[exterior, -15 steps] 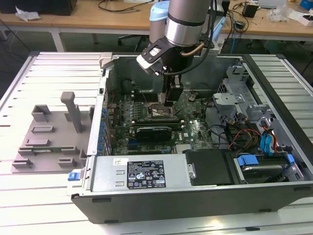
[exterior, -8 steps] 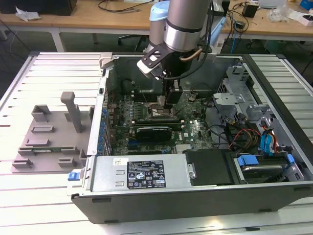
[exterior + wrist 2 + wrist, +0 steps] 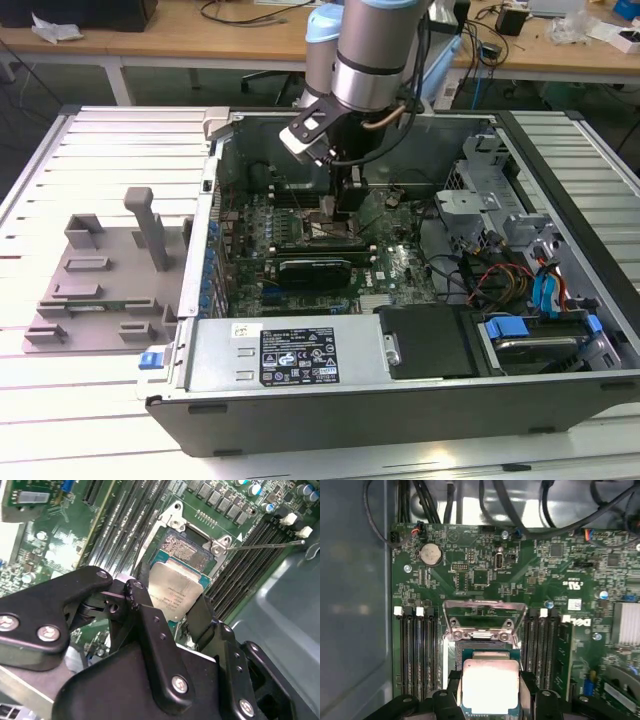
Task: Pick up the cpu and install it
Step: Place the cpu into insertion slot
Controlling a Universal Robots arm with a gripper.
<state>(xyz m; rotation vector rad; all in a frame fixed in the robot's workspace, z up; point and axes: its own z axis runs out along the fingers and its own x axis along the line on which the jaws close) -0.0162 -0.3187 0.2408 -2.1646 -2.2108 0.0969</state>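
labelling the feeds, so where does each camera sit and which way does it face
Exterior view: off the arm, high, looking down into the open computer case; shows the arm and tool.
First wrist view: on the wrist, facing the motherboard squarely; the tool flanks the cpu.
Second wrist view: on the wrist, slanted across the tool's black links toward the socket.
Both wrist views share the gripped cpu and the socket.

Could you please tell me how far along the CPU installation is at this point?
Done: the cpu is picked up, gripped in the tool. In hand: it hangs over the board, overlapping one side of the open socket, whose bracket stands lifted. Left: the cpu seems not yet seated, since socket contacts show bare beside it, and the bracket is not closed.
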